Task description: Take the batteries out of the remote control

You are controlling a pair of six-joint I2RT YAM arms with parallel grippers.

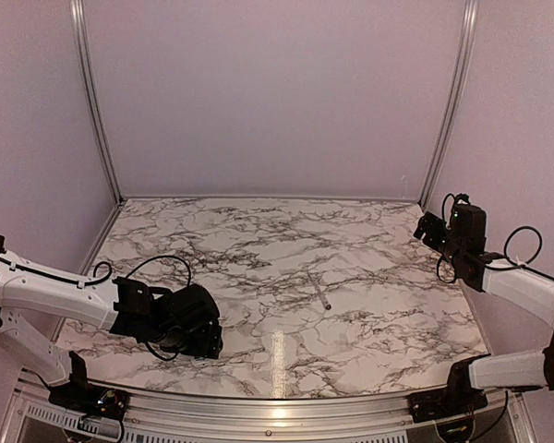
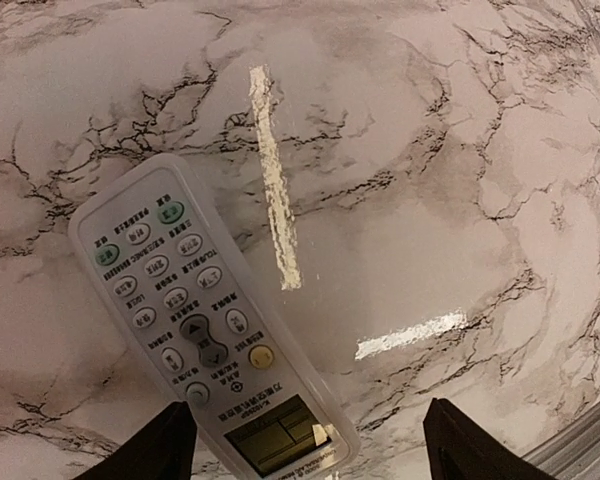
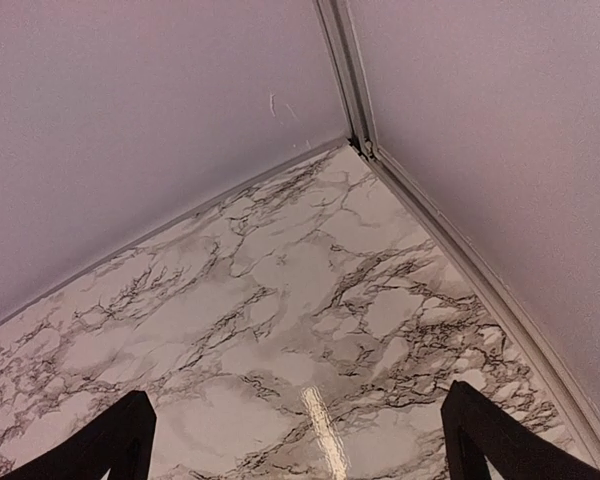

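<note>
The white remote control [image 2: 205, 320] lies button-face up on the marble table, its dark display end toward the wrist camera. My left gripper [image 2: 310, 455] is open just above it, jaws wide apart, the remote's display end next to the left finger [image 2: 150, 455]. In the top view the left gripper [image 1: 189, 323] hides the remote. My right gripper [image 3: 298, 450] is open and empty, held high at the far right [image 1: 448, 231], facing the back corner. No batteries show in any view.
A thin grey pen-like rod [image 1: 319, 290] lies on the table right of centre. Lilac walls with metal corner rails [image 1: 448, 101] close the back and sides. The table's metal front edge [image 1: 277, 406] runs between the arm bases.
</note>
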